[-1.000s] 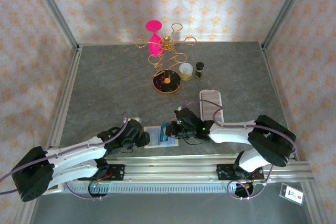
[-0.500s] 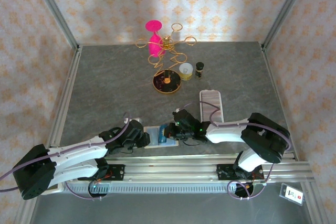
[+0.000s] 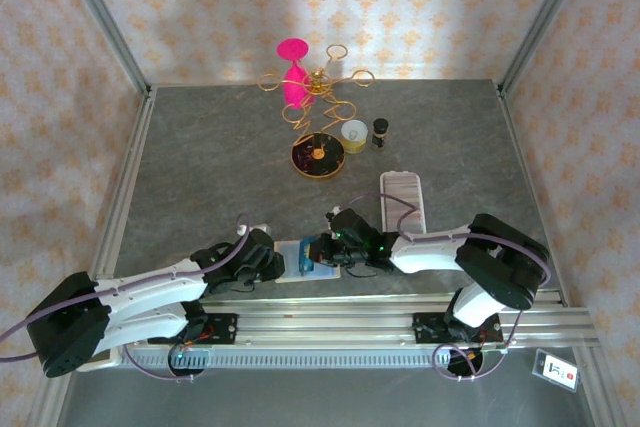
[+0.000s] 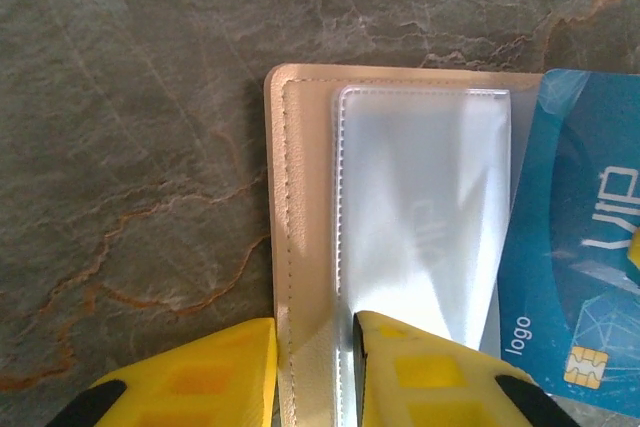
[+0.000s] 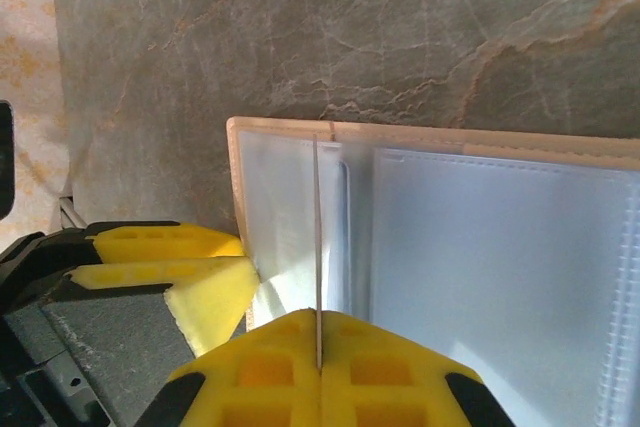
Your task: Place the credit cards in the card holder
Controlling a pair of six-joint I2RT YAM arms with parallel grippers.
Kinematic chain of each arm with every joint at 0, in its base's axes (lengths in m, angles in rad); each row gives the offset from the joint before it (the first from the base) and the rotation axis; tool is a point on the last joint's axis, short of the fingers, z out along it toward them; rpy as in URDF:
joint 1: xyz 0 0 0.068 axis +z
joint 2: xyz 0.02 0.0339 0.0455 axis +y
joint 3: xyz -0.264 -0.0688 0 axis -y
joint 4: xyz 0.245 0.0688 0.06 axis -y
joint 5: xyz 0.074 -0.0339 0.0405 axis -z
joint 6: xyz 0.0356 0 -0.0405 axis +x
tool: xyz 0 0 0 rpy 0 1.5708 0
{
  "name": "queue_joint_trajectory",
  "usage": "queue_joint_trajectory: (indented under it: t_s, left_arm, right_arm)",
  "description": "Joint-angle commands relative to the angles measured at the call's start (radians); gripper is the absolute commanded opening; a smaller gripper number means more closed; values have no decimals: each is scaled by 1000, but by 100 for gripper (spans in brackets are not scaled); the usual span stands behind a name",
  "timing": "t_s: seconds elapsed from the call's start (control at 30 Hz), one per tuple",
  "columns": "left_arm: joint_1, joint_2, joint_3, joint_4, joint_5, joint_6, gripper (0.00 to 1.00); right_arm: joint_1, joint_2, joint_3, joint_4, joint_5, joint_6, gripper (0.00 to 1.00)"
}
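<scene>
right arm [image 3: 430,249] nudged left, credit card [image 4: 575,247] farther over card holder [image 4: 300,247], left jaws narrower at its edge

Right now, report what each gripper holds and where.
Right gripper pinches a blue credit card by one edge. Left gripper straddles one edge of the card holder; grip unclear.

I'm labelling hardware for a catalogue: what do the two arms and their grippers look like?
Both arms, left arm and right arm, have white shells, black joints and bases, and purple cables. The fingers are yellow with recessed square patterns.
</scene>
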Motion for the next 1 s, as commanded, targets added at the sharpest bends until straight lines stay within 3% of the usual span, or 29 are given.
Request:
queue_joint_trajectory:
  t_s: [0.0, 0.4, 0.97]
  left_arm:
    - [-10, 12, -18, 10, -15, 5, 24]
    - [-16, 11, -22, 13, -17, -2, 22]
    - [-23, 25, -18, 21, -17, -6, 21]
  right_arm:
    - [9, 6, -13, 52, -9, 19, 0]
    - [8, -9, -41, 9, 42, 38, 0]
    - [12, 17, -38, -7, 6, 52, 0]
